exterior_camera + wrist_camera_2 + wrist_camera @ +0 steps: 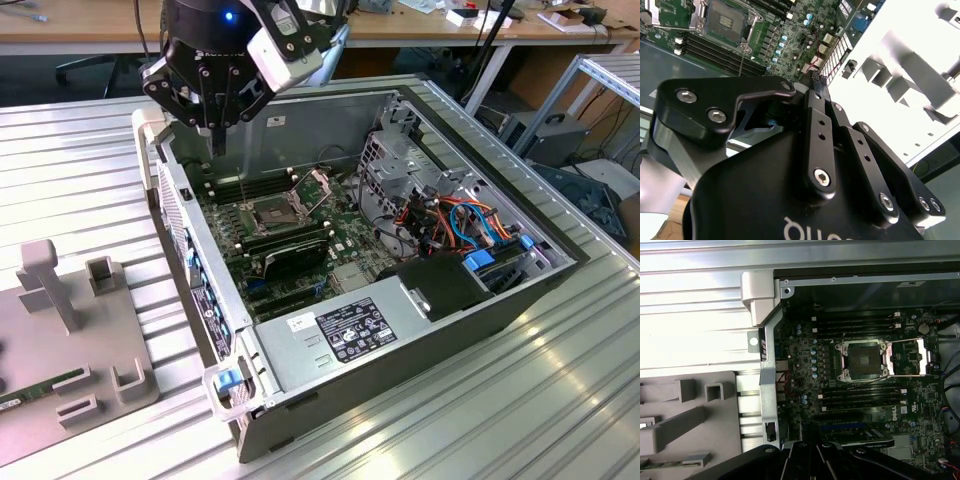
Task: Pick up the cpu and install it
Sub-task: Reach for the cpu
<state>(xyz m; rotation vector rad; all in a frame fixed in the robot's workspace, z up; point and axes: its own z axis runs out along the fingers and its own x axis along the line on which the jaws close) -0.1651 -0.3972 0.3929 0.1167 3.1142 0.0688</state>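
Tool (218, 146) hangs over the open case (480, 310), partly cut off.

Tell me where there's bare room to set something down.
Bare ribbed table borders the case at the exterior view's right; more lies at its left, beyond the grey fixture plate. Inside, motherboard and cables crowd everything.

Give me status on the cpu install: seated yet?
Not seated. Done: the socket has its frame hinged open, its bed dark, no silver chip in it. In hand: the gripper hangs over the open case, to the exterior view's left of the socket; it does not hold the cpu. Left: cpu into socket.
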